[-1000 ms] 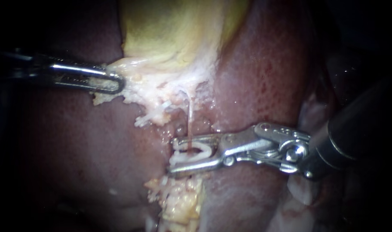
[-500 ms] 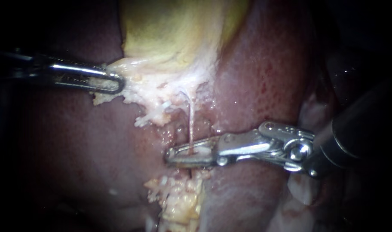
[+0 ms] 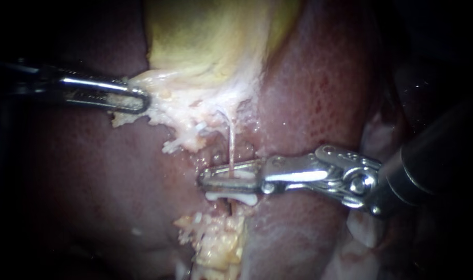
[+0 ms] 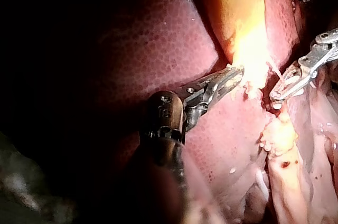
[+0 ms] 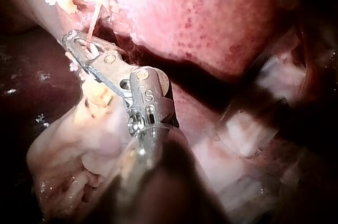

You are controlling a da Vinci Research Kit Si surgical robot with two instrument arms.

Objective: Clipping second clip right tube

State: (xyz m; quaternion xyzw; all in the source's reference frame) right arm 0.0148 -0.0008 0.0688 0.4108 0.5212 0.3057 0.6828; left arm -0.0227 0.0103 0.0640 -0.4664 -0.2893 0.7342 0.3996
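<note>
Tip of right instrument [image 3: 205,179] straddles the tube [image 3: 230,142] low down; clamped or released, cannot tell. A white clip [image 3: 231,197] lies across the tube just below that tip. The left instrument [image 3: 139,101] has its jaws clamped on pale tissue [image 3: 179,103] near the tube's upper end, likely holding the tube taut. To do it well: sit square across the tube, stay clear of the liver [image 3: 319,93], squeeze fully, no tugging.

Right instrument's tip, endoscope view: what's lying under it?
A white clip sits just below the right instrument, across the thin tube. Where the tube passes behind the tip is covered.
</note>
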